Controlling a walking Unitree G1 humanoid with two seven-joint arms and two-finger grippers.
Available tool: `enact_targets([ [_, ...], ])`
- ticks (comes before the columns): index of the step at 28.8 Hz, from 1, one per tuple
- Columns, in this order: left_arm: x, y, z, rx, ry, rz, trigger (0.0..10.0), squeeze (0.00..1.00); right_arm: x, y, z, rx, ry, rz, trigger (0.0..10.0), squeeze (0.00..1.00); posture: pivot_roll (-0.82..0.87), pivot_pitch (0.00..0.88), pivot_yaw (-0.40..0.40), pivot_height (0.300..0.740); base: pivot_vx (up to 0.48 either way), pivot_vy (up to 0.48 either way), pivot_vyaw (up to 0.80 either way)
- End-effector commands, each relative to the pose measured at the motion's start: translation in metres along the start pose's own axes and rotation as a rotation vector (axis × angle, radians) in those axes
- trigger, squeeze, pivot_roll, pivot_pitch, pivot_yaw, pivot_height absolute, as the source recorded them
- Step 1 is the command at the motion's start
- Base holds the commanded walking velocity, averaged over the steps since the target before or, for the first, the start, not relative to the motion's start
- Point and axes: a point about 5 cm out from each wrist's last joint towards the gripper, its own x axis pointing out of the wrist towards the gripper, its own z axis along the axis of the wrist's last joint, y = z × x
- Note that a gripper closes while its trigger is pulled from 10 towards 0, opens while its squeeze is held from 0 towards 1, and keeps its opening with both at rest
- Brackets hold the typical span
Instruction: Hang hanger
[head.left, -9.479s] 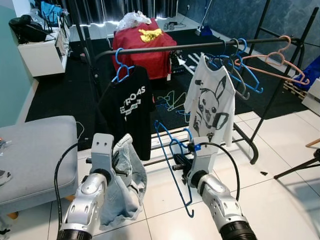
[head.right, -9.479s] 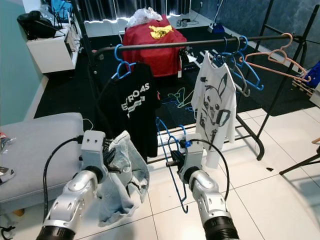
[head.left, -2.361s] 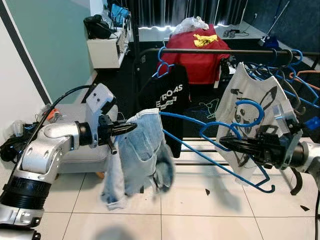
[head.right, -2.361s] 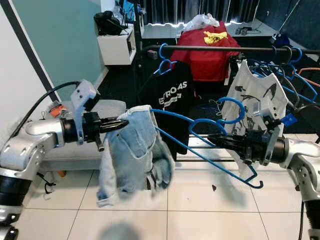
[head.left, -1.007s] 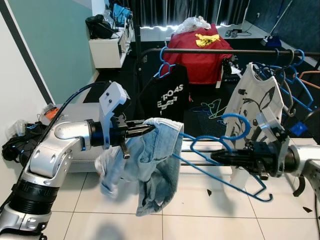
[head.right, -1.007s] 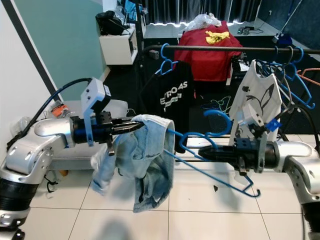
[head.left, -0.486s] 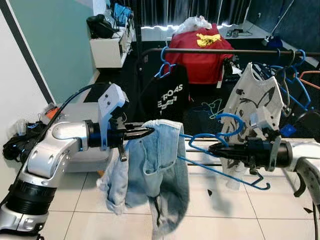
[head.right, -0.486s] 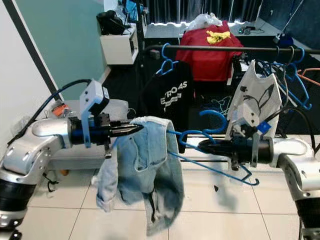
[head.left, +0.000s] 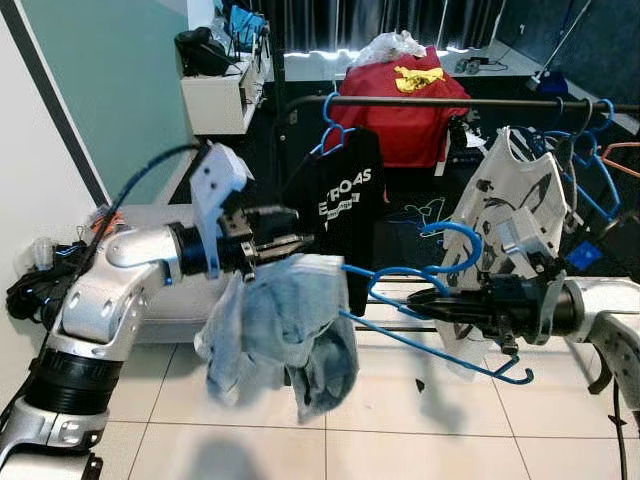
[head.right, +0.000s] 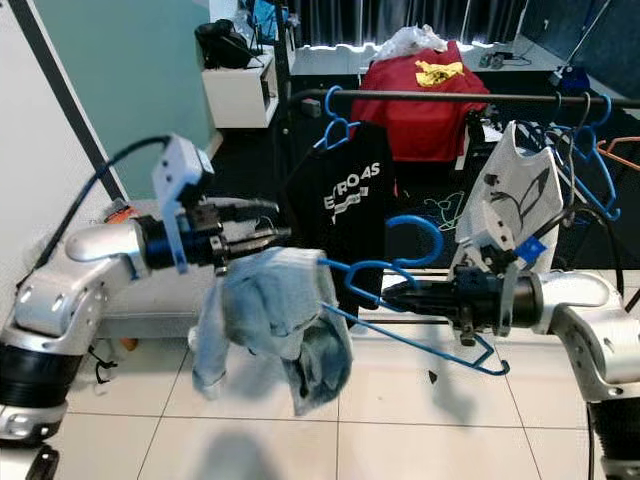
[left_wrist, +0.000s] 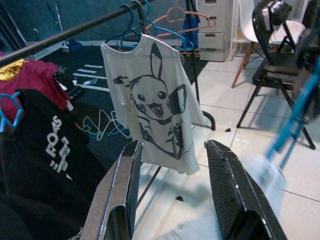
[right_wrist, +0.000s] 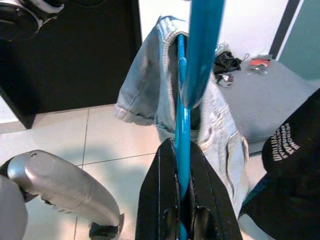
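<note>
Right tool clenched on the blue hanger, jeans draped over its far end; left tool released, just above them.

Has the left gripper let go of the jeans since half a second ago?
Yes. The left gripper has opened and risen against the black shirt behind it; the jeans now hang below on the blue hanger.

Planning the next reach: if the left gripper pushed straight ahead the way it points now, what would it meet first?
Judging by the left wrist view, the open left gripper aims at the white Pikachu shirt on the rack; nothing lies between, though depth is unclear.
</note>
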Motion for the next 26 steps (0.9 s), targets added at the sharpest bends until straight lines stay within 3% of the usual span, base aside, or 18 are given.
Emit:
enact_targets([
  [1,-0.001,0.003,0.004,0.011,-0.020,0.009,10.0,0.00,0.002,0.003,0.007,-0.023,-0.047,0.021,10.0,0.00,0.01,0.000,0.031,0.740,0.000,0.000,0.00],
  [9,-0.011,-0.007,0.007,0.007,0.008,-0.118,10.0,0.00,0.001,-0.004,0.009,-0.040,-0.086,-0.039,10.0,0.00,0.01,0.000,0.037,0.740,0.000,0.000,0.00],
  [16,-0.039,0.002,0.031,0.036,-0.022,-0.142,10.0,0.00,0.001,-0.003,0.015,-0.027,-0.121,-0.014,10.0,0.00,0.02,0.000,0.032,0.740,0.000,0.000,0.00],
  [20,-0.063,0.011,0.032,0.091,0.044,-0.123,10.0,0.00,0.002,-0.003,0.017,-0.020,-0.144,-0.006,10.0,0.00,0.03,0.000,0.027,0.740,0.000,0.000,0.00],
  [26,-0.080,0.020,0.044,0.043,0.039,-0.137,10.0,0.00,0.000,-0.006,0.015,-0.011,-0.155,-0.008,10.0,0.00,0.04,0.000,0.024,0.740,0.000,0.000,0.00],
])
